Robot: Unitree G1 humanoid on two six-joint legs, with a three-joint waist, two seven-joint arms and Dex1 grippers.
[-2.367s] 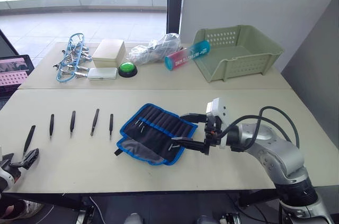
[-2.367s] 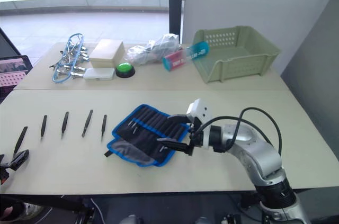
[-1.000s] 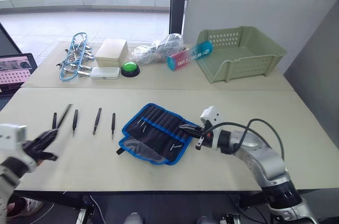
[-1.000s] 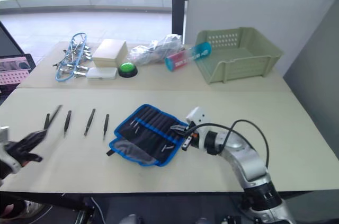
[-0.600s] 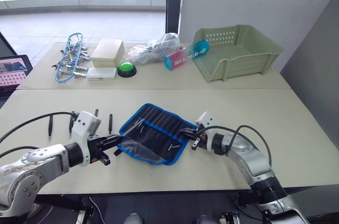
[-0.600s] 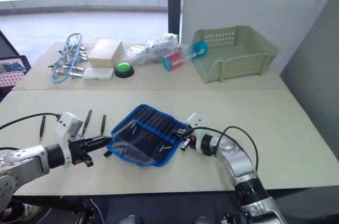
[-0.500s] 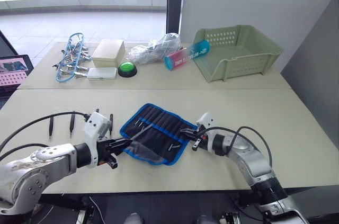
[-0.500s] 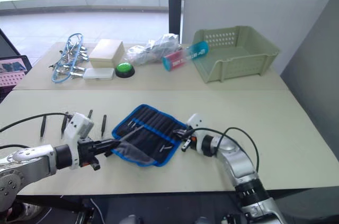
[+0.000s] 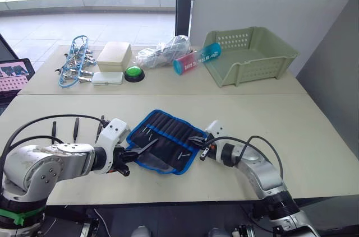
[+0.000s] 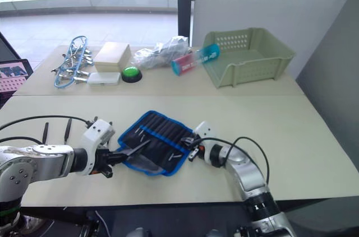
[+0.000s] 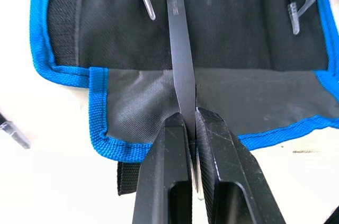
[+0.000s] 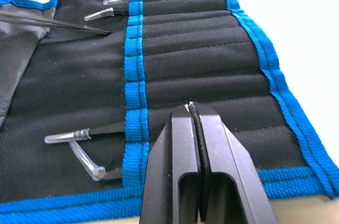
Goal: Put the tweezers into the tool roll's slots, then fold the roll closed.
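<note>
Your tool roll [image 9: 162,141] lay open on the pale counter [image 9: 314,136]. Your left claw [image 11: 192,128], clamped on one of the tweezers [image 11: 180,75], had come over the roll's near flap from the counter's edge. Your right claw [image 12: 194,108] reached over the roll's right edge. Beyond sat a green basket [image 9: 252,52] by the window.
</note>
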